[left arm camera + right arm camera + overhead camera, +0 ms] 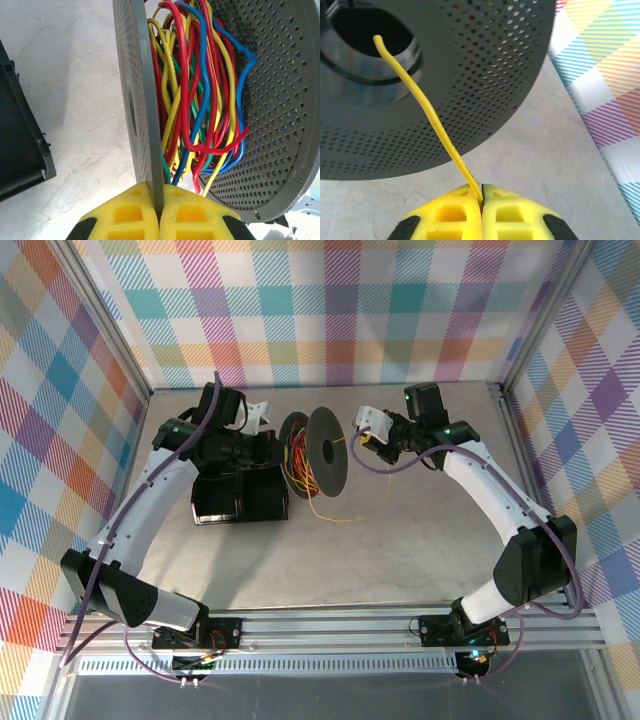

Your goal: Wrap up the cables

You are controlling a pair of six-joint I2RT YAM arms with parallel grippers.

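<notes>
The left arm (130, 510) rises from its base at the near left corner, bows outward along the left side, then bends in toward the middle of the tabletop (400, 560). Its wrist reaches over a black box (240, 498) to a grey spool (325, 452) that the gripper holds up off the tabletop. In the left wrist view the left fingers (127, 212) are pressed together on the thin rim of the spool's near perforated disc (145, 100), with one pad on each face.

The cables (200, 100) are red, yellow, blue and green strands. They hang in loose tangled loops between that disc and the far disc (280, 125). In the top view a yellow strand spills from the bundle onto the tabletop just in front of the spool.

The right arm (500, 500) mirrors the left, climbing from the near right base, curving along the right side and pointing its wrist left at the spool's outer face. The right fingers (450, 215) are closed on a single yellow cable (435, 125), pinching it in the seam between the pads. That cable runs up across the perforated disc, and its free end sits at the central hub hole (365, 35).
</notes>
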